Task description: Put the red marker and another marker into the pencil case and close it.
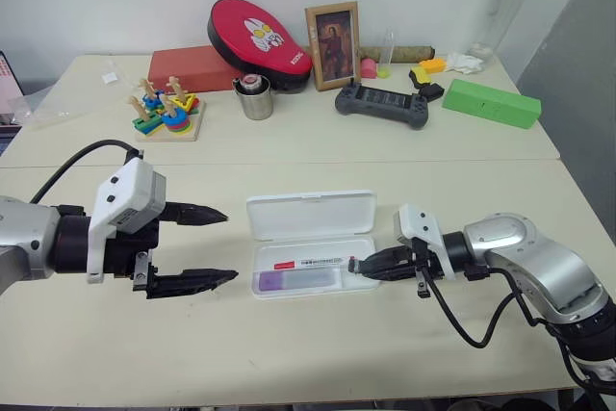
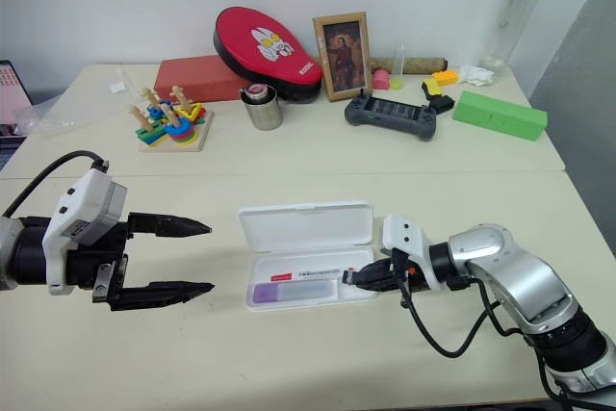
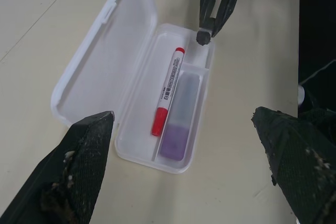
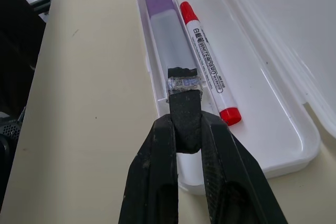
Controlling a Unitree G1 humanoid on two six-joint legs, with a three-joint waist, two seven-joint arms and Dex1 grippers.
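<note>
From my remote station: the flat white plastic pencil case (image 1: pixel 313 243) lies open on the cream tabletop (image 1: pixel 289 353), its hinged lid folded flat toward the far side. In its tray rest 2 markers side by side: the slim white-barrelled red marker (image 3: pixel 167 92) with red cap in the wider compartment, and the short, thick pale-lilac marker (image 3: pixel 179 120) with a purple end in the narrower one.

My right gripper (image 4: pixel 185 129), at the case's right end, has its 2 black fingers pinched on a small black-and-grey cap-like piece (image 4: pixel 184 90), which hangs over the lilac marker's end. My left gripper (image 1: pixel 214 247) hovers left of the case with fingers wide apart, holding nothing.

Behind, a second table (image 1: pixel 289 141) against the white wall carries a red oval pad (image 1: pixel 258 38), a framed picture (image 1: pixel 333 43), a metal cup (image 1: pixel 256 98), a black game controller (image 1: pixel 382 104) and a green box (image 1: pixel 491 102).
</note>
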